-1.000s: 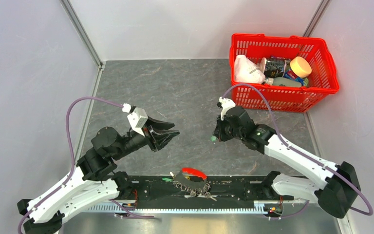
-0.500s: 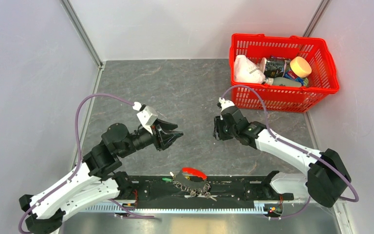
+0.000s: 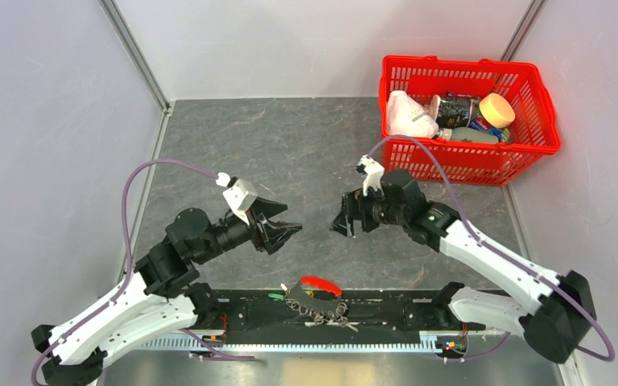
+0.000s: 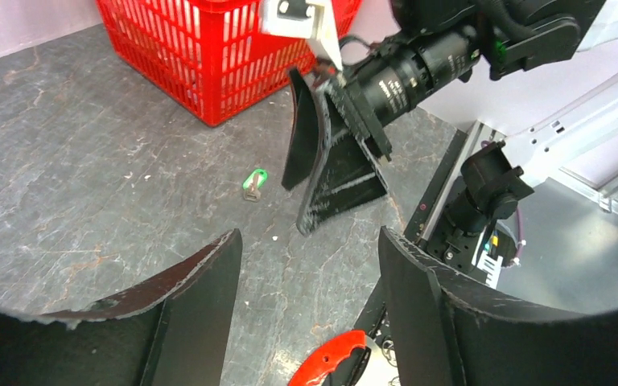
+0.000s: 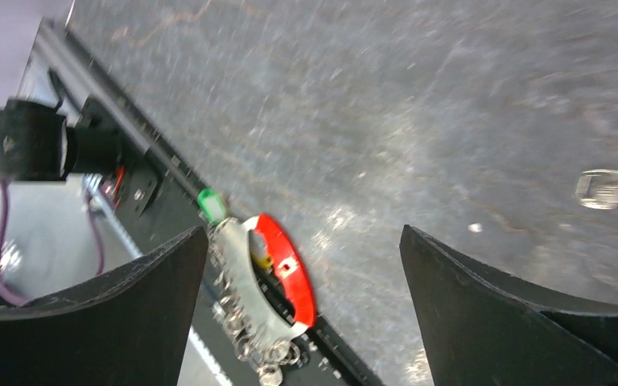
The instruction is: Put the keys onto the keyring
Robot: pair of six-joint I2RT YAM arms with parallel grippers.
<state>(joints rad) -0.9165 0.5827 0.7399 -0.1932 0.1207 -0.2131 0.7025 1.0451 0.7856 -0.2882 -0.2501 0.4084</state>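
The keyring [image 3: 320,284], a loop with a red arc and a silvery side, lies on the black rail between the arm bases; it also shows in both wrist views [image 5: 291,279] [image 4: 331,362]. Several silvery keys [image 3: 327,312] [image 5: 245,342] hang bunched on it, one with a green tag [image 5: 209,204]. A loose key with a green tag [image 4: 253,182] [image 5: 611,189] lies on the grey tabletop, under the right gripper [image 3: 342,227] [image 4: 294,209], which is open and empty [image 5: 304,233]. Facing it, my left gripper [image 3: 290,229] [image 4: 310,237] is open and holds nothing.
A red plastic basket [image 3: 467,165] [image 4: 201,56] holding bottles and packets stands at the back right. The black rail [image 3: 394,310] runs along the near edge. Grey walls close in the left, far and right sides of the tabletop [image 3: 273,153].
The right gripper opened and let go of the green-tagged key, which now lies on the table, and it shifted a little left. The left gripper opened wider.
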